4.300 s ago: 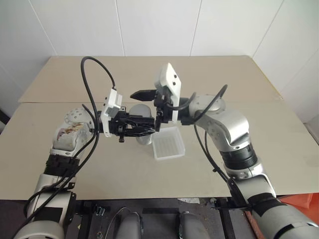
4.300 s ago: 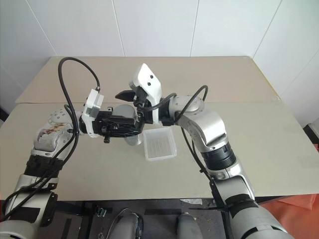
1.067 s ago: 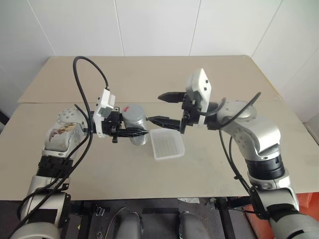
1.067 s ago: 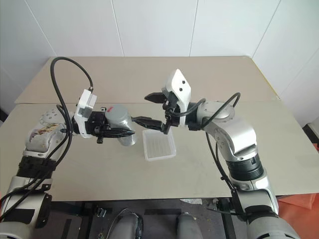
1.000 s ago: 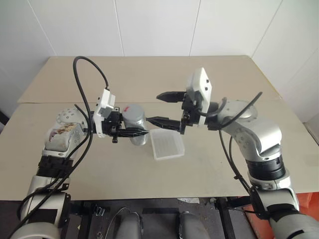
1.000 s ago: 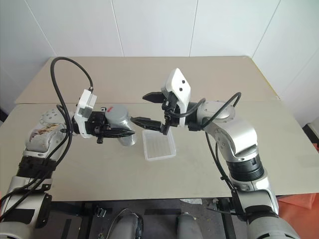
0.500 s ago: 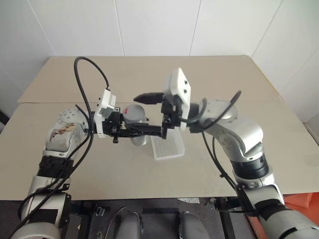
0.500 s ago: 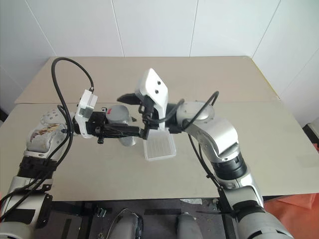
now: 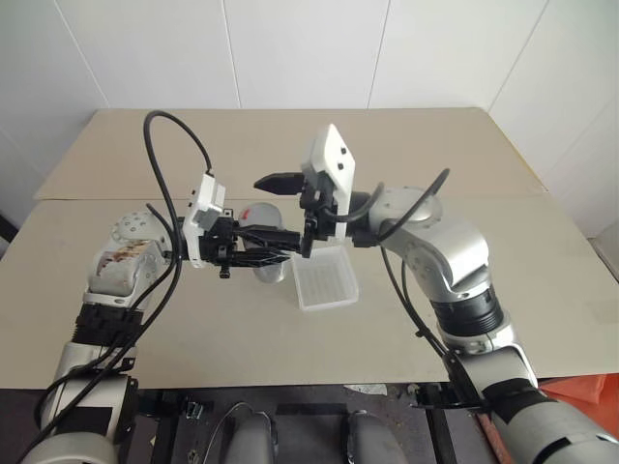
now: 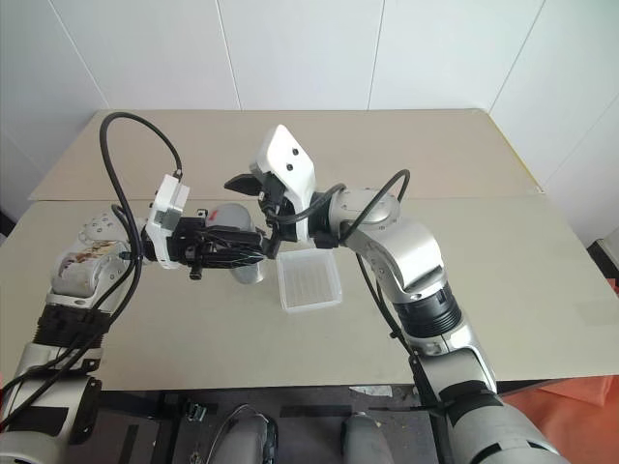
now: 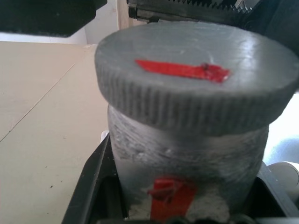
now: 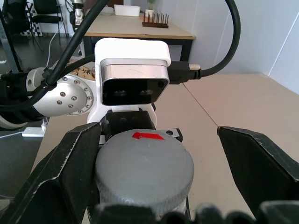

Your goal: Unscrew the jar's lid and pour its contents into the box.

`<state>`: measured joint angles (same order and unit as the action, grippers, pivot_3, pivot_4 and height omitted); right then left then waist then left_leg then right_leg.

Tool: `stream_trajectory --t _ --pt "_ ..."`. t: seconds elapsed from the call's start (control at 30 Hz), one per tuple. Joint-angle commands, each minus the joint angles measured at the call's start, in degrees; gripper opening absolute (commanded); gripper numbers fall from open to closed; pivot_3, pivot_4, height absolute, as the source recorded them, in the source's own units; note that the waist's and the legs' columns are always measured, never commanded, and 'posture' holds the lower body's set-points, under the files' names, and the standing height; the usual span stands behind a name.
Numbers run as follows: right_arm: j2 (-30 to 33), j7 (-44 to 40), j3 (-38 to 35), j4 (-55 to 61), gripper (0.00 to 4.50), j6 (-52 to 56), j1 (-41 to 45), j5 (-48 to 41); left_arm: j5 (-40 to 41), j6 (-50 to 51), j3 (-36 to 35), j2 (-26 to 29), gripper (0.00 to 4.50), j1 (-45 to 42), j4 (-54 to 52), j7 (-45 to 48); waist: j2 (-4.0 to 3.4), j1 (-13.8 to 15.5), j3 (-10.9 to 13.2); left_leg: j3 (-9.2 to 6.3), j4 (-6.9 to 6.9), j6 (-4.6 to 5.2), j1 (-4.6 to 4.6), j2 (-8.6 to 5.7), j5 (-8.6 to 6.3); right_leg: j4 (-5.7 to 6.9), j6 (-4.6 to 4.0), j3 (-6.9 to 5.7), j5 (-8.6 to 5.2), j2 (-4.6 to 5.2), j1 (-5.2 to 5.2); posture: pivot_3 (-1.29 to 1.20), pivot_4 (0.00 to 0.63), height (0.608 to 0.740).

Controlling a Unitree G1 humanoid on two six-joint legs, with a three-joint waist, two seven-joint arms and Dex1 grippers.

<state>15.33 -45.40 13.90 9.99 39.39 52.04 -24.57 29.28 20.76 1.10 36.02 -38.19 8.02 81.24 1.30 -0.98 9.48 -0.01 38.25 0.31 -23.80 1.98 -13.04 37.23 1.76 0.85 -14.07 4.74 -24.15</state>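
Grey jar (image 11: 187,158), red mark on its side, gripped low on its body by the left hand (image 9: 253,247) and held above the table (image 9: 145,319), just left of the box (image 9: 325,282). Lid (image 11: 198,88) on, ribbed at the rim, a strip of red tape across its top. Contents hidden behind the cloudy walls; cannot tell what lies inside. Box flat on the table, translucent white, ribbed floor, holding nothing that can be made out. No writing or brand readable anywhere; only the red marks on jar and lid.

Left forearm stretched in from the left, hand pointing roughly level toward the right, fingers clamped tight on the jar. Right arm bent at the elbow, reaching in from the right, right hand (image 12: 154,177) pointing left. Right fingers (image 12: 70,163) spread wide, one on each side of the lid, straddling it. One finger close against the rim, the other well apart from it.
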Motion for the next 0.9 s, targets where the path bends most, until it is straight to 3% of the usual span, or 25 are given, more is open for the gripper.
stream_trajectory --t 0.03,0.9 --pt "0.4 -0.3 -0.8 1.1 4.49 -1.3 1.2 0.4 0.9 0.1 -1.0 0.7 1.93 -0.1 -2.5 0.0 0.00 0.0 0.0 0.00 0.00 0.00 0.00 0.00 0.00 0.00 0.00 0.00 0.00 0.00 0.00 0.00 0.150 0.740" --pt "2.4 -2.1 -1.3 3.5 4.49 -0.1 -0.4 -1.9 0.8 0.4 -1.0 1.0 1.93 0.1 -2.7 0.4 0.00 0.0 0.0 0.00 0.00 0.00 0.00 0.00 0.00 0.00 0.00 0.00 0.00 0.00 0.00 0.00 0.150 0.740"
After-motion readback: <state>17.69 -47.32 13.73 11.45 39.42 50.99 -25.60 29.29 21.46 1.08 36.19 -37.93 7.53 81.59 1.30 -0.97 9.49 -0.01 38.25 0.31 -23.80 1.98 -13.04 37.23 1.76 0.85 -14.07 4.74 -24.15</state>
